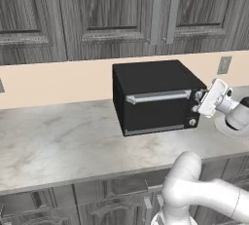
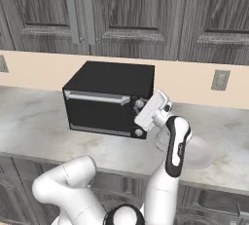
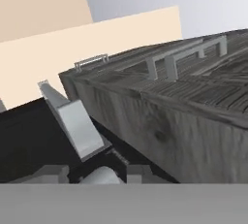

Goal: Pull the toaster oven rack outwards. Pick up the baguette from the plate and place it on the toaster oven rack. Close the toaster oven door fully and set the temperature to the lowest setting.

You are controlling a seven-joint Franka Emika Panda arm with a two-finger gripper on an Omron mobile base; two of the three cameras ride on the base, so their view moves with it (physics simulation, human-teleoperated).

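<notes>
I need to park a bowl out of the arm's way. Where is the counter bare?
The counter is bare left of the toaster oven, out to its front edge. The right side is crowded: the gripper sits at the knobs, above the plate.

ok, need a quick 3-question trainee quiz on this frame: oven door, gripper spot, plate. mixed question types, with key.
1. True or false: the toaster oven door is hanging open.
2. Multiple choice: the gripper is at A) the door handle, B) the column of knobs on the oven's right front, C) the upper cabinet.
3. Fill in: in the left base view, the plate lies on the counter to the ___ of the toaster oven.

Key: 1 false, the door is shut. 2 B. 3 right.
</notes>
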